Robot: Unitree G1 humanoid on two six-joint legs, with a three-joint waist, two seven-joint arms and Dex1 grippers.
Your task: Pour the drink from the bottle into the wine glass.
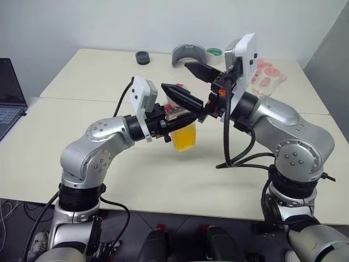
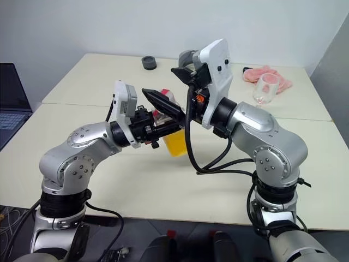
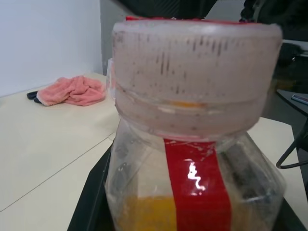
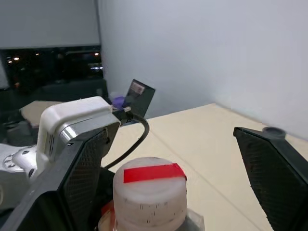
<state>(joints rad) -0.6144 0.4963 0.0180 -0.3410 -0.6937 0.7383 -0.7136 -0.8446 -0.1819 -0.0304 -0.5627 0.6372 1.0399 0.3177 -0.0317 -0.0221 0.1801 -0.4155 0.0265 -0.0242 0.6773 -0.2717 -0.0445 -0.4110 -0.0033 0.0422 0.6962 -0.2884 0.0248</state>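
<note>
Left gripper [image 1: 182, 117], clamped on the bottle [image 1: 183, 131]: long axis upright, cap [image 4: 150, 188] up. Right gripper [image 4: 163, 168], jaws wide and empty, straddles the cap.

Even, bright indoor light fills the frames, with soft shadows on the table [image 1: 163, 180]. Glare glints on the bottle [image 3: 192, 159], whose near cap is blurred.

Nothing readable here, honestly; the bottle [image 3: 192, 159] carries a plain red strip down its front with no lettering I can make out; its cap [image 4: 150, 190] has a bare red band across the top and some dark scuff marks around the side, not characters; no brand, number or sign legible on anything else.
</note>
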